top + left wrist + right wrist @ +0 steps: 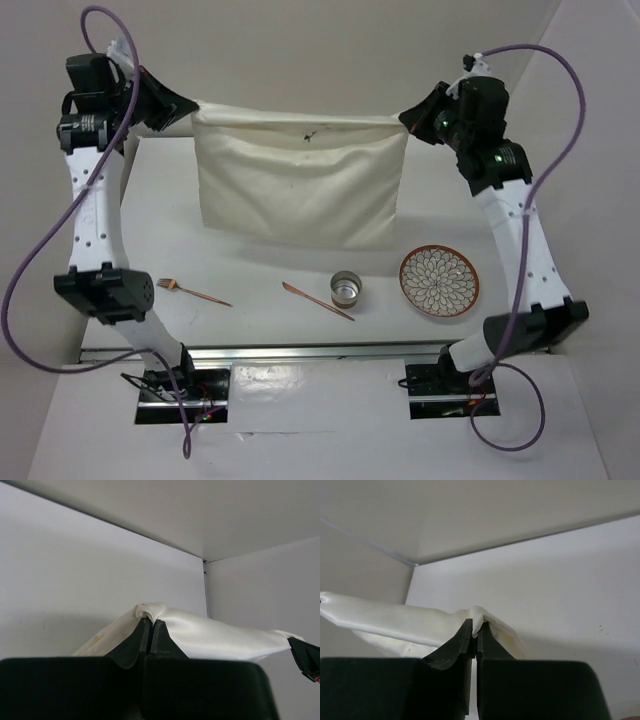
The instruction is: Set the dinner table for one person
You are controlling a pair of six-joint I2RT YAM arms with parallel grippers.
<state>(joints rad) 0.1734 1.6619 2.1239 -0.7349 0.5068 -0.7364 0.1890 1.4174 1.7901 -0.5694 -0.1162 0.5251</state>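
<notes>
A cream cloth placemat (300, 185) hangs stretched in the air above the far part of the white dinner table (260, 330). My left gripper (188, 108) is shut on its left top corner and my right gripper (408, 118) is shut on its right top corner. In the left wrist view the jaws pinch a fold of the placemat (210, 637) at my left gripper (151, 621). The right wrist view shows my right gripper (476, 626) shut on the cloth placemat (395, 620) in the same way. The placemat's lower edge is swung out towards me, well above the tabletop.
On the near part of the table lie a copper fork (190, 291), a copper knife (318, 300), a small metal cup (346, 288) and a patterned plate (439, 281). A metal rail (320, 352) runs along the near edge. White walls enclose the back and sides.
</notes>
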